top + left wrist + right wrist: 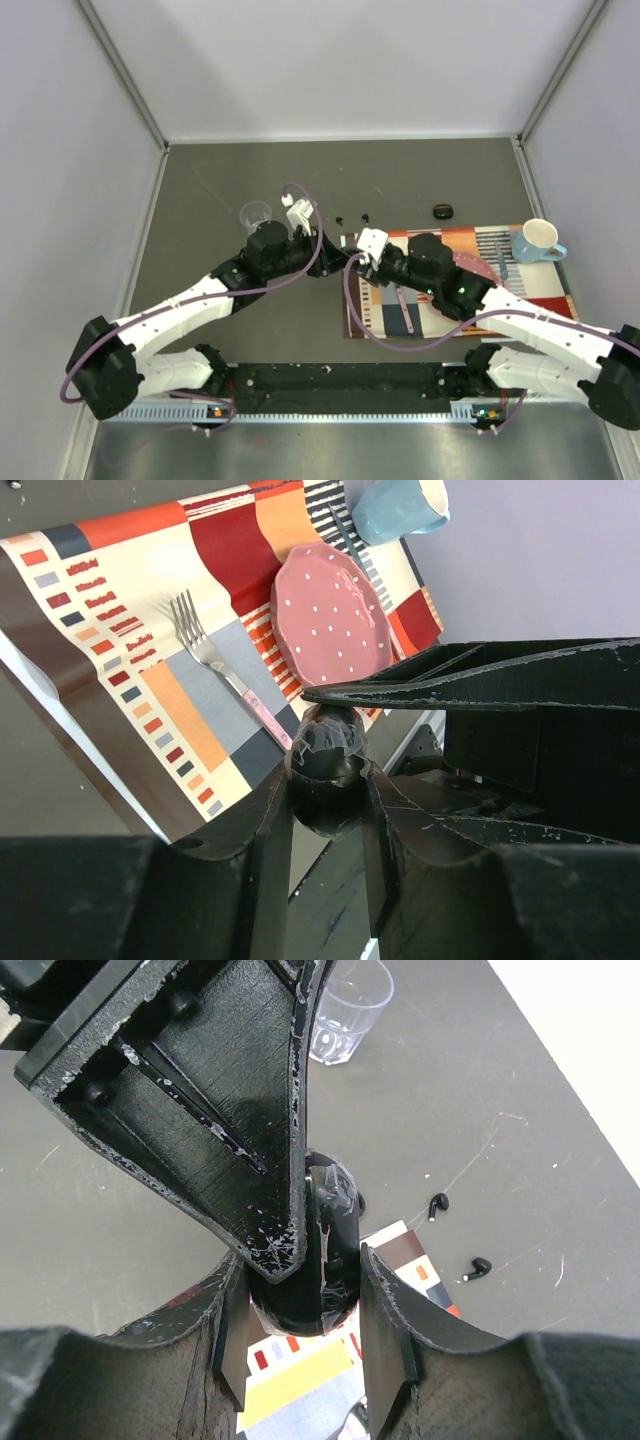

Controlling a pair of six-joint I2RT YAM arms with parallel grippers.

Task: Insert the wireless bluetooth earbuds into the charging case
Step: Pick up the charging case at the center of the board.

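Black and glossy under a skin of clear tape, the charging case [325, 755] is pinched by both pairs of my fingers at once. My left gripper [322, 805] has it clamped at the tips, one finger pressed to each flank. My right gripper [305, 1305] squeezes the same rounded body from the opposite side. The two wrists meet nose to nose over the left edge of the striped placemat [130, 630]. I cannot tell whether the lid is up or down, because my own fingers cover the seam.

The two earbuds [437, 1203] lie loose on the dark grey table [500, 1090]. They are near each other but not touching, on bare surface just past the mat's corner and apart from the case.

A clear plastic cup [345, 1015] stands upright farther off on my left side. On the mat a fork [205, 645] with a pink handle lies just beside a pink dotted plate [330, 605], and a blue mug [400, 510] stands at the far right corner. From above, a small dark oval thing [442, 211] rests beyond the mat's far edge. It may be another case, but it is too small to name.
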